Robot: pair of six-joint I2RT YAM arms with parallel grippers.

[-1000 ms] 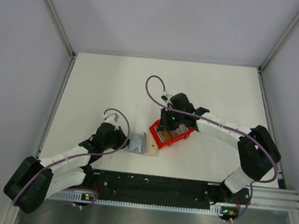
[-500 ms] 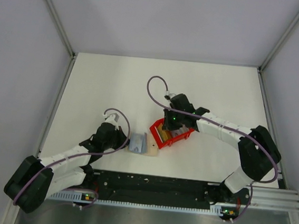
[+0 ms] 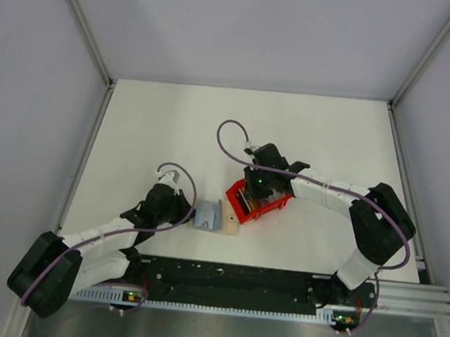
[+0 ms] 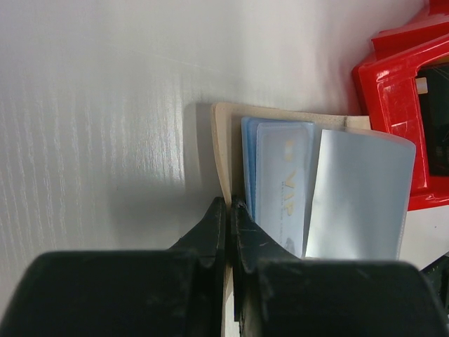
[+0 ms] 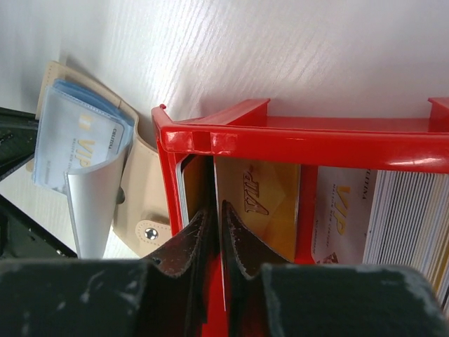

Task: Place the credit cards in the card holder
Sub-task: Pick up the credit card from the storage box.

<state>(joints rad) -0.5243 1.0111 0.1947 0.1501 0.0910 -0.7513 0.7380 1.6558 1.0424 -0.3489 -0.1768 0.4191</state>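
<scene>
The beige card holder [image 3: 224, 217] lies open on the table left of the red tray [image 3: 245, 212]. My left gripper [image 4: 229, 205] is shut on the holder's beige edge [image 4: 223, 147]. Pale blue credit cards [image 4: 280, 182] sit in its pockets beside a raised grey flap [image 4: 358, 196]. My right gripper [image 5: 216, 208] reaches down into the tray [image 5: 280, 137]. Its jaws stand a narrow slit apart astride the left edge of an upright gold credit card [image 5: 266, 203]. Whether they pinch it does not show. The card holder [image 5: 144, 203] also shows in the right wrist view.
More cards stand in the tray: a white one [image 5: 340, 210] and a packed stack [image 5: 407, 210] to its right. Another card [image 5: 184, 189] leans against the tray's left wall. The table's near rail runs just in front of the holder.
My right gripper has shifted slightly lower inside the tray, its cable loop swinging left. The left arm and the holder have stayed still.
</scene>
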